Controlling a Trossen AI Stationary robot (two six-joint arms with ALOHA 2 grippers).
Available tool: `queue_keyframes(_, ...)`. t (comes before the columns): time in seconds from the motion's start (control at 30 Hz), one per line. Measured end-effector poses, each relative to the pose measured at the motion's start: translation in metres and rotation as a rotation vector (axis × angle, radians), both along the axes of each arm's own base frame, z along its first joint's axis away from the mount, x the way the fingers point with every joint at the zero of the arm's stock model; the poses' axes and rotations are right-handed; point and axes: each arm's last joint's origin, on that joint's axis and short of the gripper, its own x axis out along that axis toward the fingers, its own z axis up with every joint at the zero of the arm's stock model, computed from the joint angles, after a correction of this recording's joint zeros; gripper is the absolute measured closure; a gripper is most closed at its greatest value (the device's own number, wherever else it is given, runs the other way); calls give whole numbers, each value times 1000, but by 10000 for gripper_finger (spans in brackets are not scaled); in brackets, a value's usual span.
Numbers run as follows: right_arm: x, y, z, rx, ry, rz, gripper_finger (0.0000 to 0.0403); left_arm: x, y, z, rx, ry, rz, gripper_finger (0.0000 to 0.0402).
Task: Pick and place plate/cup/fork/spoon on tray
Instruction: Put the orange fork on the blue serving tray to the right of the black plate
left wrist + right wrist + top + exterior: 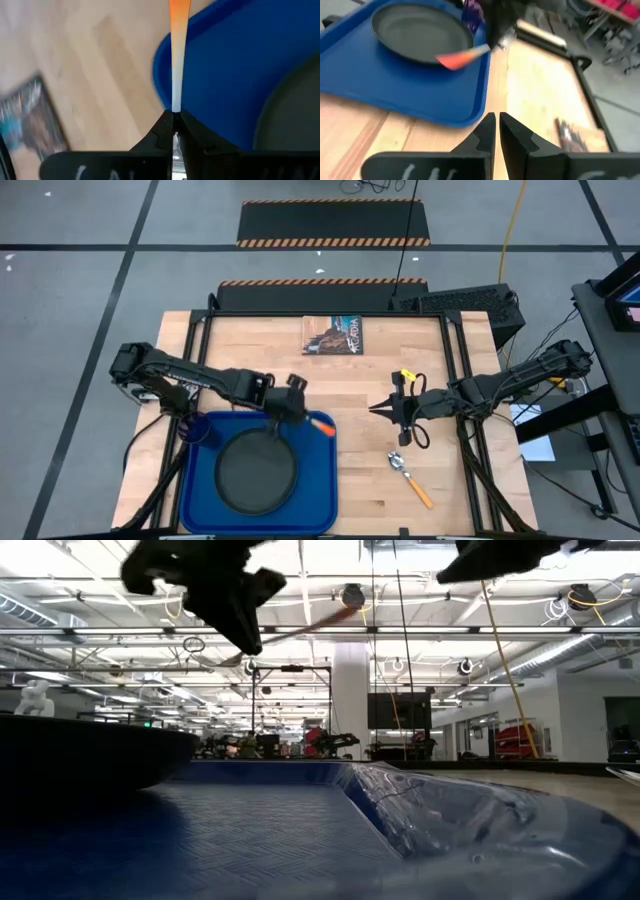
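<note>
The blue tray (325, 480) lies at the table's near left. The black plate (255, 470) rests flat on it, and the purple cup (197, 428) stands in its far left corner. My left gripper (298, 412) is over the tray's far right part, shut on the fork (322, 424); the fork's tines are hidden. The spoon (410, 478) lies flat on the table right of the tray. My right gripper (378, 410) hangs shut and empty above the table, far of the spoon. My left gripper pinches the fork between its two fingers at the silver neck (175, 107), where the orange handle ends. The orange handle (178, 45) sticks straight out past the fingertips toward the table's right. The fork is lifted clear above the tray's far right corner (457, 57).
A book (333, 335) lies flat near the table's far edge. Bare wood shows between the tray and the spoon and on the table's far half. The table's black frame rails run along its left and right sides.
</note>
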Motion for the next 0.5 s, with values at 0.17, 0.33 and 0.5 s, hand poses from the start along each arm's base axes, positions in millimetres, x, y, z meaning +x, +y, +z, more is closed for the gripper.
queue_keyframes(0.17,-4,-1,-7,40,76,-37,387,1,-28,-1,67,-46,-226,389)
queue_keyframes(0.33,-7,-2,-11,108,122,-90,387,11,-49,-2,76,-151,-407,389)
queue_keyframes(0.5,-8,-2,-14,177,149,-136,387,20,-61,-8,36,-209,-525,386)
